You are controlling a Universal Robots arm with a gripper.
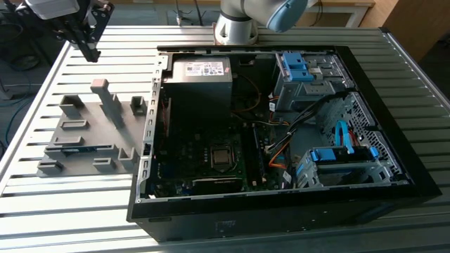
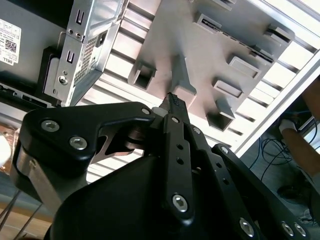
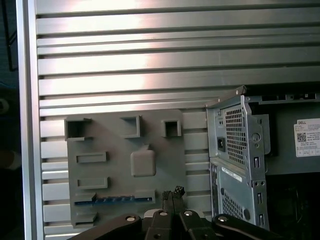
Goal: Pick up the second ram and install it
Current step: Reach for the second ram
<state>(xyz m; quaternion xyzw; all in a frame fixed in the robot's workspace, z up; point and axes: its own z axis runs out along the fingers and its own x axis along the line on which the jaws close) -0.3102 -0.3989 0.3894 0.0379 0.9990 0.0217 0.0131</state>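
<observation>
The second ram (image 1: 79,149) is a thin blue stick lying in a slot of the grey holder tray (image 1: 105,126) on the slatted table, at the exterior view's left. In the first wrist view the second ram (image 3: 120,199) shows as a blue strip near one edge of the tray (image 3: 125,145). My gripper (image 1: 91,54) hangs high above the table, beyond the tray's far end and well apart from the ram. Its fingertips (image 3: 173,192) meet with nothing between them. In the second wrist view the gripper (image 2: 172,99) points toward the tray's tall post (image 2: 182,80).
An open black computer case (image 1: 281,132) lies beside the tray, with the motherboard (image 1: 211,158), power supply (image 1: 200,71) and blue drive cages (image 1: 341,155) exposed. Its metal side flange (image 3: 240,145) stands close to the tray. The arm's base (image 1: 235,26) rises at the table's far edge.
</observation>
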